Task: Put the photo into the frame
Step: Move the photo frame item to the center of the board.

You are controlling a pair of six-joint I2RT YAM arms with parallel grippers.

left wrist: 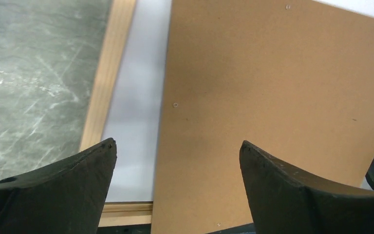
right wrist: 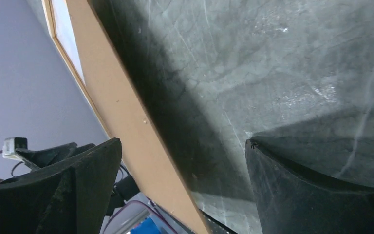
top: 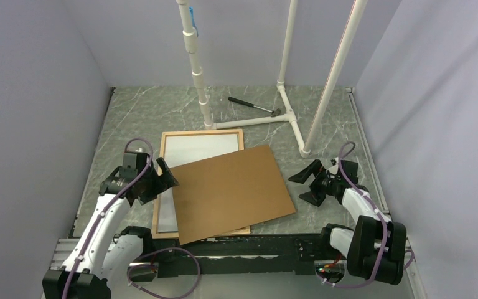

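Brown matte board (top: 233, 193) lies skewed over the pale-wood frame (top: 202, 132) and white photo (top: 196, 149). The left gripper (top: 160, 182) at nine o'clock and the right gripper (top: 305, 185) at three both have their jaws apart.

Through the overhead camera I get soft, even light from above. The grey counter (top: 137, 118) reads clearly, shadows are faint, and the picture is sharp out to its edges. The pale walls carry a slight lilac cast.

The left wrist camera is weaker. The wooden frame (left wrist: 108, 73) is smeared with blur, while the brown board (left wrist: 272, 97) looks crisper. The left tool's fingers (left wrist: 53, 190) are flat black shapes.

On the right wrist camera a broad dark shadow lies on the counter beside the board. Pale glare streaks the marble at upper right, and the right tool's fingers (right wrist: 311, 195) show almost no detail.
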